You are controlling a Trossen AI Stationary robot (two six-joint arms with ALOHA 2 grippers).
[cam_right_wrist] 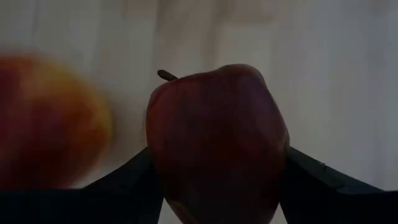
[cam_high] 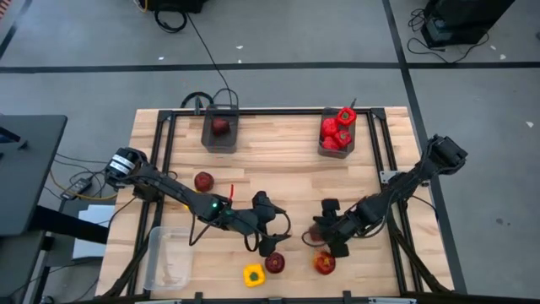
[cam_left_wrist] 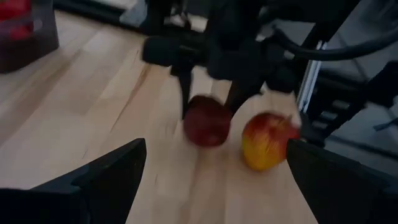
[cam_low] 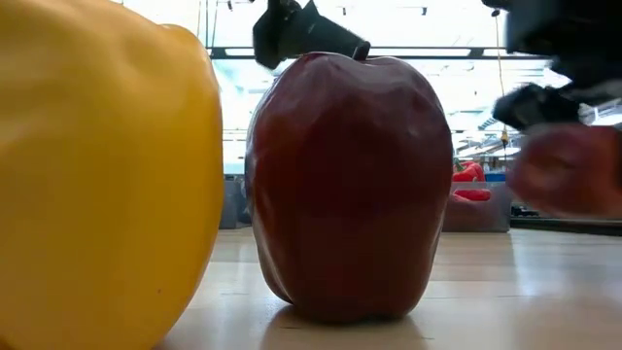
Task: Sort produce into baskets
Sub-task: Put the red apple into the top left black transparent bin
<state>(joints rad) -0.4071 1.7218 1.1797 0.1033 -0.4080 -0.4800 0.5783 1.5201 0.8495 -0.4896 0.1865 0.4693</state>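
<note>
pepper [cam_high: 253, 274] on surface [cam_high: 278, 160] front edge | apple [cam_high: 275, 263] just right of pepper | tub [cam_high: 167, 257] left of pepper | two bins [cam_high: 220, 131] far behind pepper | right claw [cam_high: 325, 232] right of pepper, clasping fruit [cam_right_wrist: 217, 143]

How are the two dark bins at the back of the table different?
The left bin holds one dark red apple; the right bin is piled with bright red peppers.
The left bin's apple sits low inside; the right bin's peppers heap up to the rim.
Both are small, dark, see-through boxes standing along the table's far edge.
</note>
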